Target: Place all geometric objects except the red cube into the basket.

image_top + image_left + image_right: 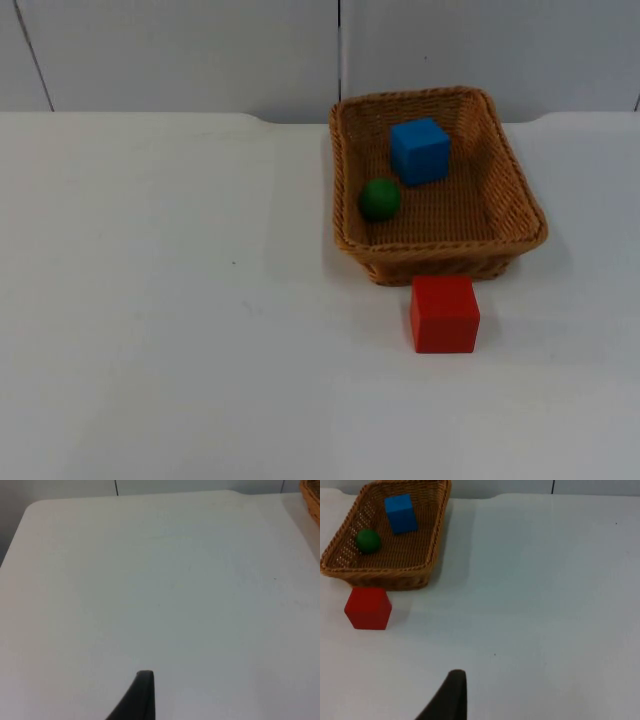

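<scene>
White table (150, 300): basket (520, 200) holds blue cube (419, 150), green ball (379, 199); red cube (444, 313) outside.

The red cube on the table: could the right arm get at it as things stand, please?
Probably yes. The red cube stands alone on the white table, just outside the basket, with open surface between it and the right gripper; only the basket's near wall crowds its far side.

left gripper (142, 700) just hanging over bare bench, waiting | right gripper (451, 697) same deal, parked above the bench
</scene>
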You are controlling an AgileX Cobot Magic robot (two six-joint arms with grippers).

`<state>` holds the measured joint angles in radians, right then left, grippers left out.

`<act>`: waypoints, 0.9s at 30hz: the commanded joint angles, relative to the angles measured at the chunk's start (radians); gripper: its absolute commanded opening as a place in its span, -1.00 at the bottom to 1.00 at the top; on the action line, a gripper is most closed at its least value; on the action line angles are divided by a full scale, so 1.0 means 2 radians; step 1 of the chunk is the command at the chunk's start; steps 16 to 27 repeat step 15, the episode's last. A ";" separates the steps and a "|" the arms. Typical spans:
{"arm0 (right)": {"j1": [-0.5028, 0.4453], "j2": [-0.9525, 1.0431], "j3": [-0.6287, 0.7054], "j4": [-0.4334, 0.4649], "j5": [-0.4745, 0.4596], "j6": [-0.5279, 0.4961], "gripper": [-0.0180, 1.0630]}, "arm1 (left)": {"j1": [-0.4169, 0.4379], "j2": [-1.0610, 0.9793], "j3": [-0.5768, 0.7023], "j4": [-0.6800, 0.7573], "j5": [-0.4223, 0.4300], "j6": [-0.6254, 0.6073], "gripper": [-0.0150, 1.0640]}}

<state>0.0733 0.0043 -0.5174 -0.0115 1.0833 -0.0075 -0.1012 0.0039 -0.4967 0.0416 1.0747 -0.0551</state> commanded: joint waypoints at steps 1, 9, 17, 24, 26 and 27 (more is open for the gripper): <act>-0.004 -0.002 0.001 -0.002 -0.004 0.000 0.98 | 0.001 -0.002 0.002 0.001 0.000 -0.003 0.98; -0.004 -0.002 0.001 -0.002 -0.004 0.000 0.98 | 0.016 -0.002 0.002 0.002 0.000 -0.003 0.98; -0.004 -0.002 0.001 -0.002 -0.004 0.000 0.98 | 0.057 -0.002 0.002 0.002 0.000 -0.003 0.98; -0.004 -0.002 0.001 -0.002 -0.004 0.000 0.98 | 0.057 -0.002 0.002 0.002 0.000 -0.003 0.98; -0.004 -0.002 0.001 -0.002 -0.004 0.000 0.98 | 0.057 -0.002 0.002 0.002 0.000 -0.003 0.98; -0.004 -0.002 0.001 -0.002 -0.004 0.000 0.98 | 0.057 -0.002 0.002 0.002 0.000 -0.003 0.98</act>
